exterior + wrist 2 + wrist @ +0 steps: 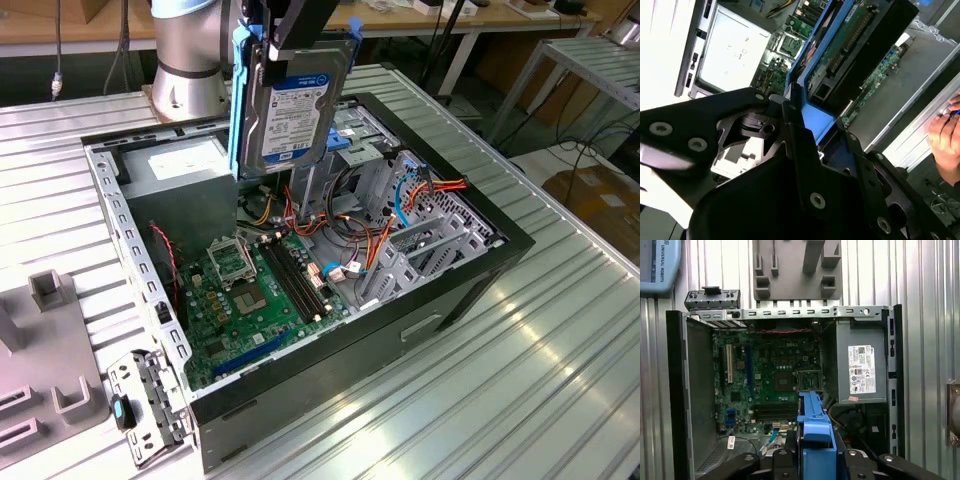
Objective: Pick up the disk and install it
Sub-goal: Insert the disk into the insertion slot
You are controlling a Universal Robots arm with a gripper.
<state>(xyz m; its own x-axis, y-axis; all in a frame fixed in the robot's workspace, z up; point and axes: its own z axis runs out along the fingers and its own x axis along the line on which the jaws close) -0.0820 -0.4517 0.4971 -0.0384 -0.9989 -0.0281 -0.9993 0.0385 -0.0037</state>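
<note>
The disk (295, 115) hangs upright over the open computer case (470, 290), its white-and-blue label facing the exterior view and its blue bracket (238, 100) running down one side. My gripper (300, 35) is shut on the disk's upper end. In the second wrist view the black fingers (790, 120) clamp the blue bracket (817, 120), and the disk's green circuit side (850, 35) faces sideways. In the first wrist view the bracket (812, 422) sticks out from the gripper (815, 460) above the motherboard (775, 380).
A grey power supply box (175, 165) with a white sticker sits in the case's back corner beside the disk. A metal drive cage (365, 150) and red cables (385, 215) lie to the right of it in the exterior view. A grey fixture (50, 350) and a small blue-tabbed cage (140, 410) rest on the table. A hand (945, 135) is nearby.
</note>
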